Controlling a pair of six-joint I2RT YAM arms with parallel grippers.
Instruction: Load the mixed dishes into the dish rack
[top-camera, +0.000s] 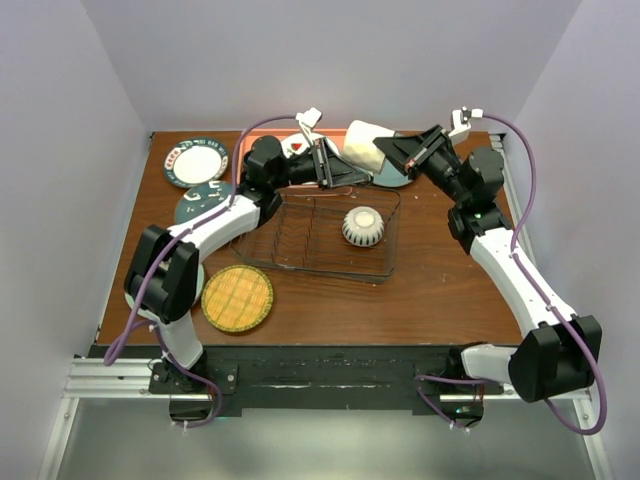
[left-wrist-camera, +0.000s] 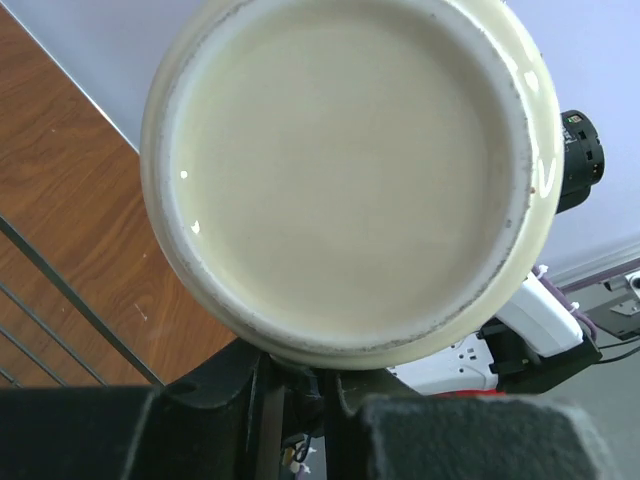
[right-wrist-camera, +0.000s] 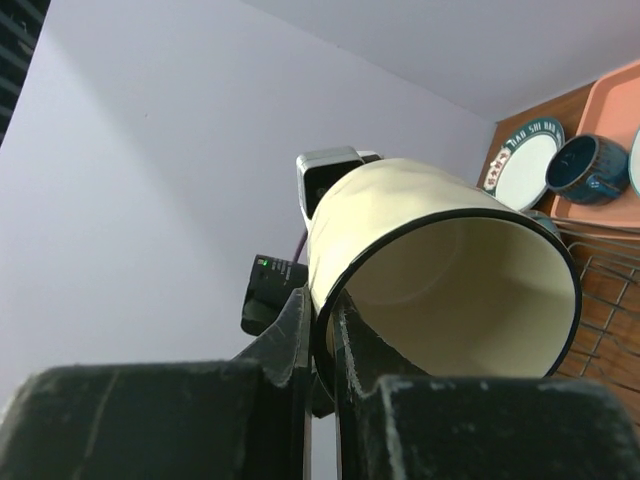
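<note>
A small cream bowl (top-camera: 365, 145) with a dark rim hangs in the air behind the dish rack (top-camera: 300, 255), lying on its side between both grippers. My right gripper (top-camera: 395, 150) is shut on its rim (right-wrist-camera: 450, 270), one finger inside and one outside. My left gripper (top-camera: 335, 165) comes from the other side, its jaws nearly together on the edge of the bowl's base (left-wrist-camera: 350, 170). In the rack a ribbed white bowl (top-camera: 363, 227) stands upside down. A yellow woven-pattern plate (top-camera: 237, 298) lies at the front left. The white dark-green-rimmed plate (top-camera: 196, 161) lies at the back left.
A teal-green plate with pale marks (top-camera: 200, 205) lies left of the rack, partly under my left arm. A salmon-pink tray (right-wrist-camera: 600, 110) at the back holds a dark blue mug (right-wrist-camera: 588, 168) and a white plate with red marks (top-camera: 297, 146). Walls close in on three sides.
</note>
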